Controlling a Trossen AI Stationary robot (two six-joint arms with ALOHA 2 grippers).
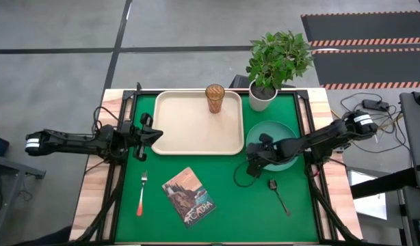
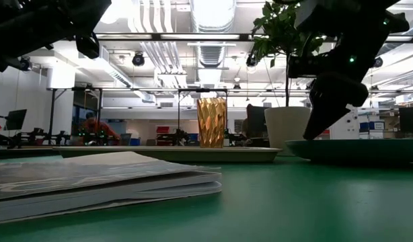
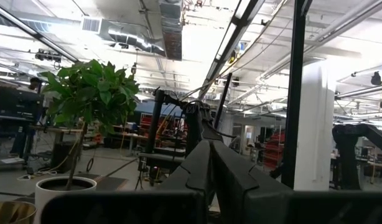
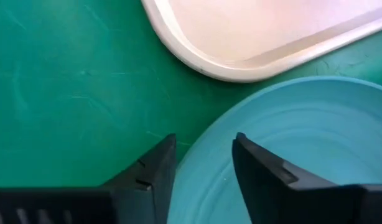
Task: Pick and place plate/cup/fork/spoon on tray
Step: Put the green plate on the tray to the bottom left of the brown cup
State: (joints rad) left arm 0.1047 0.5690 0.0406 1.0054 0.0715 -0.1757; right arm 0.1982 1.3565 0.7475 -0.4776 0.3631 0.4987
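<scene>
The teal plate point(image 1: 278, 137) lies on the green mat to the right of the cream tray point(image 1: 189, 133). The amber cup point(image 1: 215, 98) stands upright on the tray's far part. The fork point(image 1: 141, 195) lies on the mat near the front left. The dark spoon point(image 1: 279, 196) lies at the front right. My right gripper point(image 4: 203, 155) is open, low over the plate's near-left rim point(image 4: 197, 149). One finger point(image 4: 155, 167) is outside the rim over the mat and the other point(image 4: 259, 171) is over the plate's inside. My left gripper point(image 1: 155, 133) is shut and empty, raised by the tray's left edge. My right gripper comes at the plate's near-left rim point(image 4: 206, 134) slanting down from the table's right side, with one finger on each side of the rim. I cannot tell whether the fingers touch the plate, which lies flat on the mat.
A white pot with a green plant point(image 1: 263, 96) stands at the far right, just beyond the plate. A paperback book point(image 1: 188, 197) lies on the mat in front of the tray, between the fork and the spoon.
</scene>
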